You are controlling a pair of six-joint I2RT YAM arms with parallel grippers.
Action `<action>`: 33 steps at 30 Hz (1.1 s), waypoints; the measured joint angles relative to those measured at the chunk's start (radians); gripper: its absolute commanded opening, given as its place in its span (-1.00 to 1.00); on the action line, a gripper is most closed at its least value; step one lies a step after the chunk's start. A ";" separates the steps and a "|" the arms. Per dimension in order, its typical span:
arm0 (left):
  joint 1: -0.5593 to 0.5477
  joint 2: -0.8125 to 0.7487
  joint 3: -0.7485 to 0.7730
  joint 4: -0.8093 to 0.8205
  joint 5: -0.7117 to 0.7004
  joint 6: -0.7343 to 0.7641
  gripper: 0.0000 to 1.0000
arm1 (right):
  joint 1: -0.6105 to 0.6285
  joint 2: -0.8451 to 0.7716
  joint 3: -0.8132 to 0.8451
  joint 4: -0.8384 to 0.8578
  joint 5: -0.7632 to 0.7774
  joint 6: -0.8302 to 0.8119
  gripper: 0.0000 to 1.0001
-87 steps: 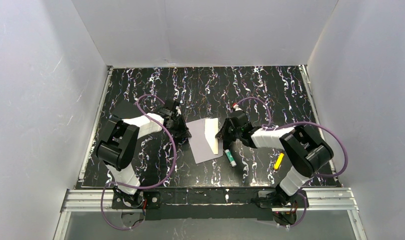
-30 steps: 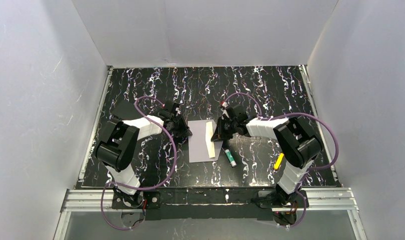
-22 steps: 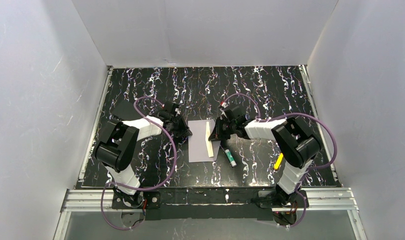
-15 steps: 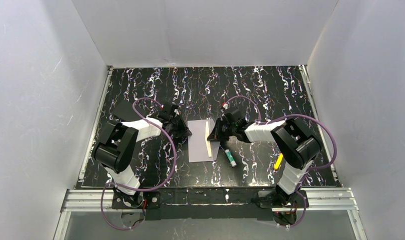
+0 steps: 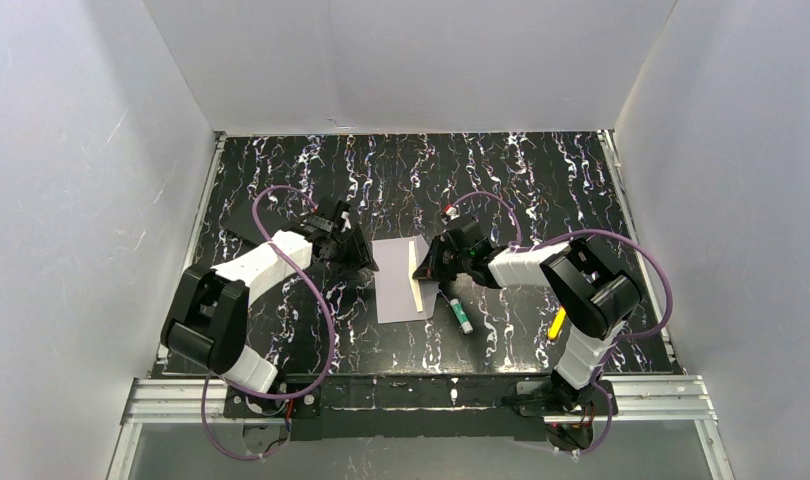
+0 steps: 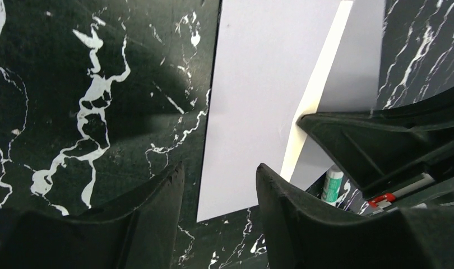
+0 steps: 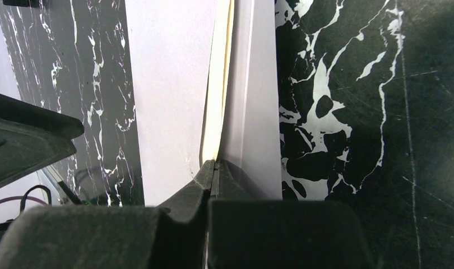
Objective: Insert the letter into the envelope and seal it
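Place: a robotics lab test cell, built for bench trials.
Enclosure: plain white panels (image 5: 71, 200) stood on the left, back and right, boxing in the work area.
Work surface: a black table (image 5: 541, 170) with white marbled veining filled the floor of the box.
Mounting: an aluminium rail (image 5: 421, 392) ran along the near edge, with both arm bases fixed at it.
Machines: a left arm (image 5: 256, 268) and a right arm (image 5: 541, 262), white and black, reached over the table.
Wiring: purple cables (image 5: 330, 318) looped openly along the arms.
Props: the envelope (image 5: 396, 285), a glue stick (image 5: 461, 316) and a small yellow item (image 5: 558, 322) lay on the surface.
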 measured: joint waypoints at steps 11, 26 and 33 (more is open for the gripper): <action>0.001 0.085 -0.017 -0.019 0.043 -0.029 -0.28 | 0.000 0.000 0.000 0.002 -0.002 0.003 -0.97; 0.017 0.106 -0.109 0.147 0.157 -0.131 -0.49 | 0.043 0.008 -0.048 0.126 0.055 0.080 -0.97; 0.017 0.106 -0.114 0.157 0.162 -0.132 -0.49 | 0.058 0.013 -0.048 0.143 0.098 0.100 -0.51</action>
